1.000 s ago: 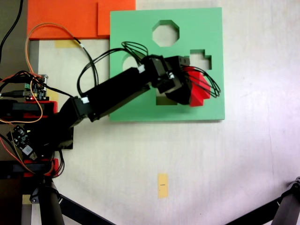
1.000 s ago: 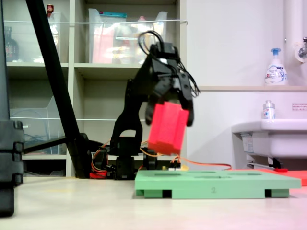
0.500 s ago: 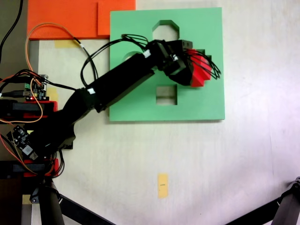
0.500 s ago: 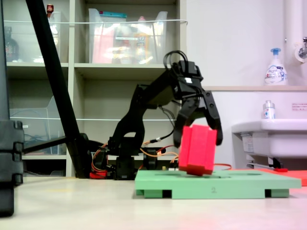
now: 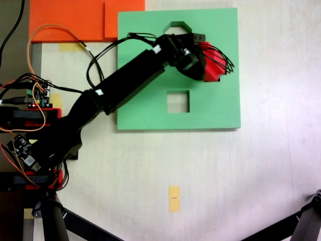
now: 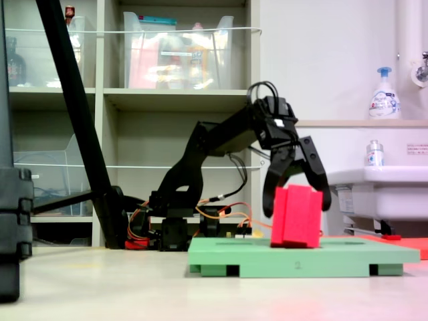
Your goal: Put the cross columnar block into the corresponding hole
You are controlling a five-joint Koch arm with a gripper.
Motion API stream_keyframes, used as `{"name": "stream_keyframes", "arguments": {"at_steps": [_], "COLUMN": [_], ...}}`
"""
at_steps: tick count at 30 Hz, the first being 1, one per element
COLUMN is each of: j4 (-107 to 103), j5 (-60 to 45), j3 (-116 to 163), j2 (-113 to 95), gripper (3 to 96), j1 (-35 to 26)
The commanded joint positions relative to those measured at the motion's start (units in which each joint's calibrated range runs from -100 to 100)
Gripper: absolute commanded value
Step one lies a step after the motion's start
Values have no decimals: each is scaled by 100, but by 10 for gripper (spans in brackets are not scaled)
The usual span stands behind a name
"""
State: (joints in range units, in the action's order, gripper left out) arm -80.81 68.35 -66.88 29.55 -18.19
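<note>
Gripper (image 6: 297, 200) clamps the cross columnar block (image 6: 296, 217) upright on the green board (image 5: 210, 108) over the hidden cross hole; slight rotational misalignment could jam it at the rim
</note>
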Motion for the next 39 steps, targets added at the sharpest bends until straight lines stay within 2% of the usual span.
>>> {"name": "stream_keyframes", "arguments": {"at_steps": [1,22,33,39], "j4": [306,180,-474,-657], "j5": [49,-322,-313,-317], "j3": [-321,-311,-311,-311], "j2": [-64,411,-958,-930], "gripper": [362,363,362,362], "j1": [-59,-68,-98,-103]}}
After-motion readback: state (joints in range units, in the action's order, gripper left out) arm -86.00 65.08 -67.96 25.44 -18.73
